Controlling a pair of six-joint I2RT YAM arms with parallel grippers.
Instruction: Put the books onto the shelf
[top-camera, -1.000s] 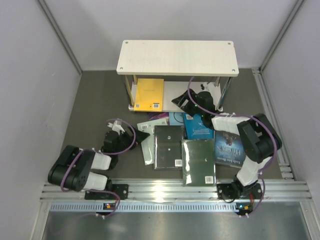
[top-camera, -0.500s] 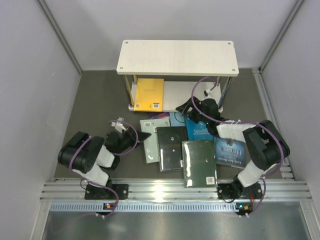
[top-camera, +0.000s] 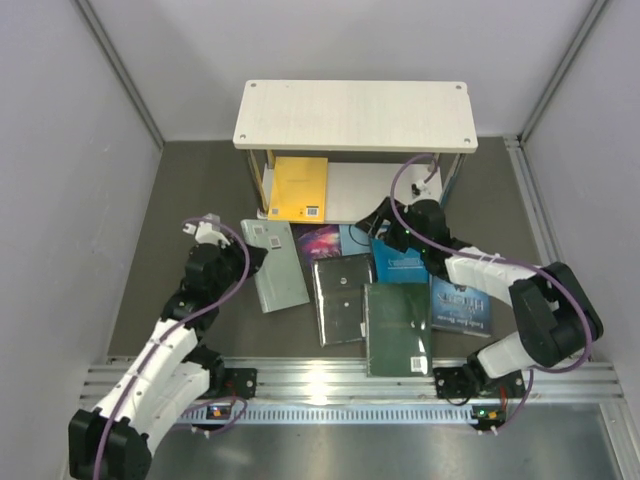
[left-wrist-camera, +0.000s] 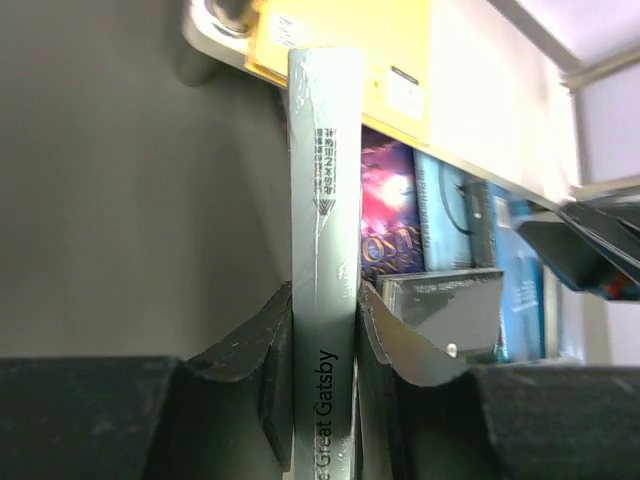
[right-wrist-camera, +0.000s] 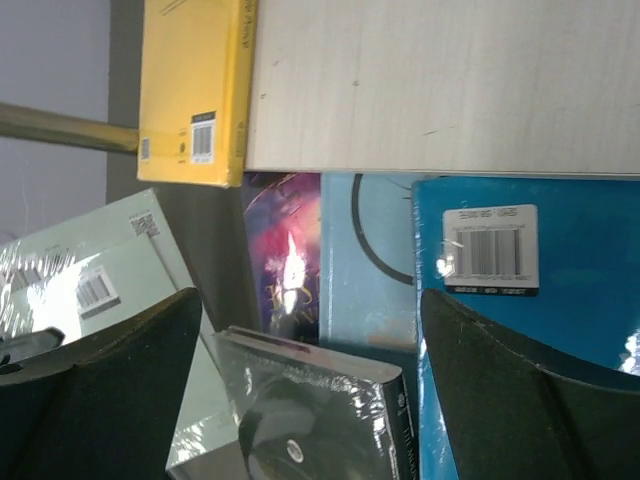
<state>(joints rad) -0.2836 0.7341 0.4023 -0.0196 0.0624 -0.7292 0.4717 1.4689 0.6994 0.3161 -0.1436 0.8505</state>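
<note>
My left gripper (top-camera: 250, 258) (left-wrist-camera: 325, 300) is shut on a pale grey-green book (top-camera: 280, 265), its fingers pressing both sides of the spine (left-wrist-camera: 325, 190); the book sits left of the pile. My right gripper (top-camera: 376, 222) (right-wrist-camera: 310, 300) stands open over the pile's far edge, holding nothing. Under it lie a black book (right-wrist-camera: 320, 420), a purple starry book (right-wrist-camera: 285, 250), a light blue one (right-wrist-camera: 365, 250) and a bright blue one (right-wrist-camera: 540, 260). A yellow book (top-camera: 300, 187) lies on the lower board of the shelf (top-camera: 355, 115). A dark green book (top-camera: 397, 327) and a dark blue starry book (top-camera: 460, 305) lie nearer me.
The shelf's thin metal posts (top-camera: 452, 185) stand at its corners. The lower board (right-wrist-camera: 440, 80) is bare to the right of the yellow book. Grey walls close in the dark mat on three sides, and an aluminium rail (top-camera: 340, 380) runs along the near edge.
The left gripper has shut on the pale grey-green book and drawn it out leftwards from under the black book. The right gripper has moved slightly nearer me.
</note>
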